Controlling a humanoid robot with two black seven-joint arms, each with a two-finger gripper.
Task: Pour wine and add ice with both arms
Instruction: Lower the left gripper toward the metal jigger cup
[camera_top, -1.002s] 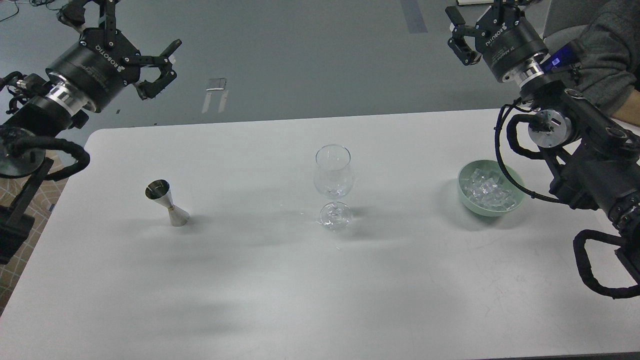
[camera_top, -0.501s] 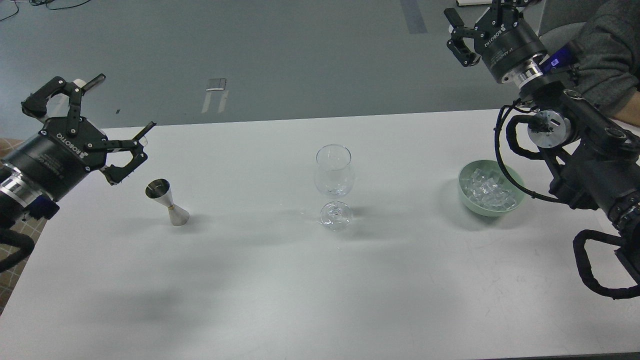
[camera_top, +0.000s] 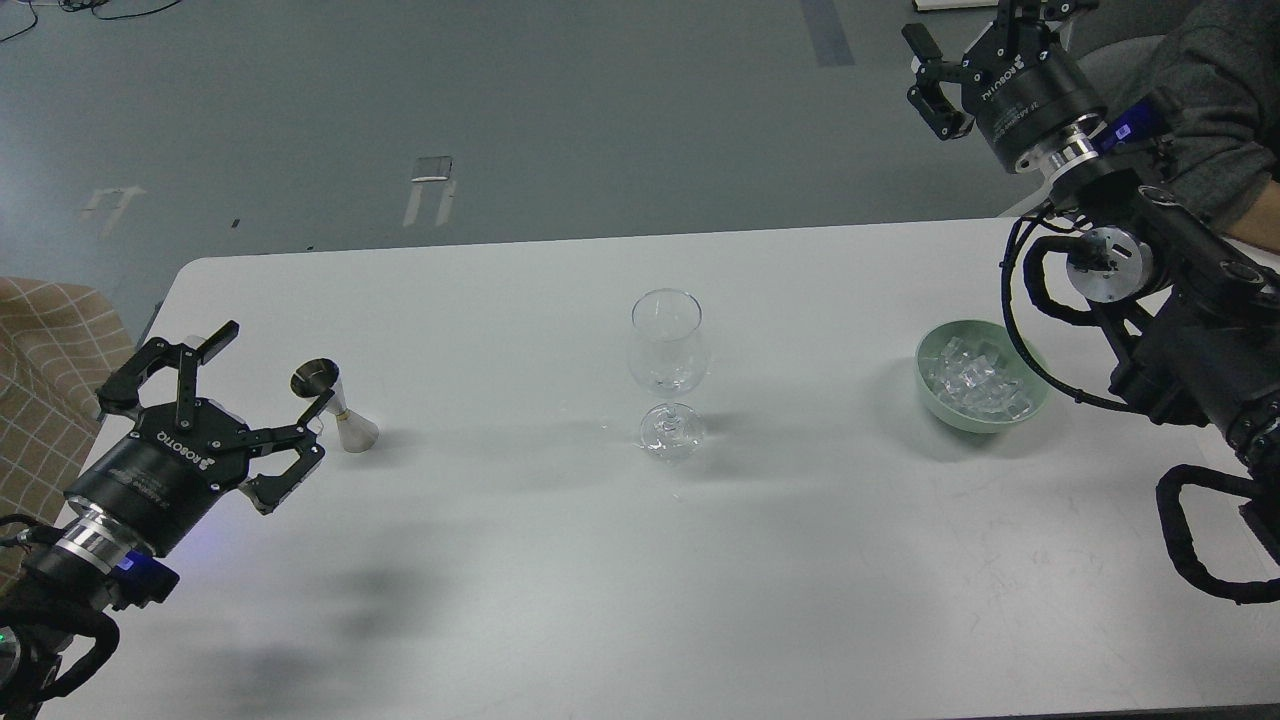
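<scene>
White table (camera_top: 560, 560) carries all items. Ice (camera_top: 975, 378) lies heaped in a green bowl (camera_top: 935, 402) at right. Glass (camera_top: 668, 372) stands upright at centre, mouth up, long axis vertical. Jigger (camera_top: 335, 405) stands at left. Left gripper (camera_top: 245, 395) hovers just beside it, jaws spread. Right gripper (camera_top: 975, 45) raised far right; jaw state indeterminate.
</scene>
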